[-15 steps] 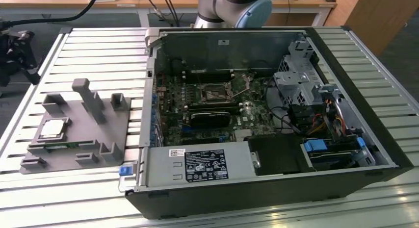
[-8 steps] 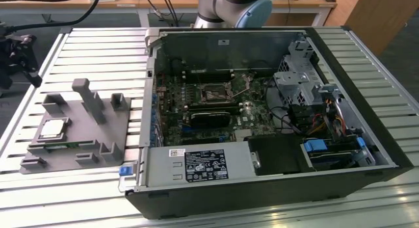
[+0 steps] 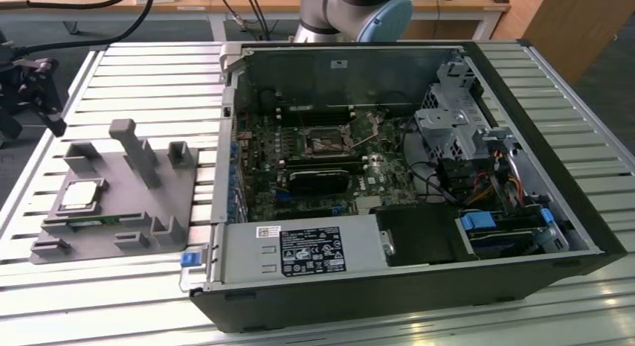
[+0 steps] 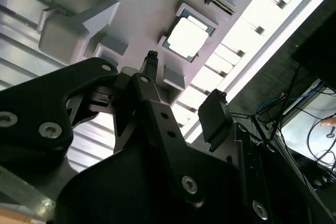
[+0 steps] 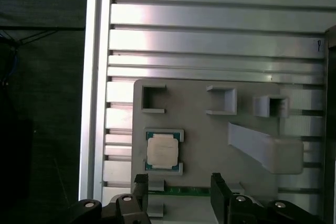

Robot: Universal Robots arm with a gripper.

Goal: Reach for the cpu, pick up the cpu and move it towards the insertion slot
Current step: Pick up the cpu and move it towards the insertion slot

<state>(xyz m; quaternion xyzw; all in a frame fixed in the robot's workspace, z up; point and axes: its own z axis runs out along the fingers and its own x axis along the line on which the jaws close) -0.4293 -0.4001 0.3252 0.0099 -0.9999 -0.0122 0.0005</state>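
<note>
The fingers stand wide apart and empty, lined up to straddle the chip, which lies flat in a recess of the grey holder just ahead of their tips. Well apart from them, toward the exterior view's right, the socket sits inside the open case, its detail indistinct.

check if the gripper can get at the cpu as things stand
Probably yes. The cpu lies uncovered, face up in the grey holder, and the gripper hangs close by with open jaws, not touching it. Nothing sits between them.
</note>
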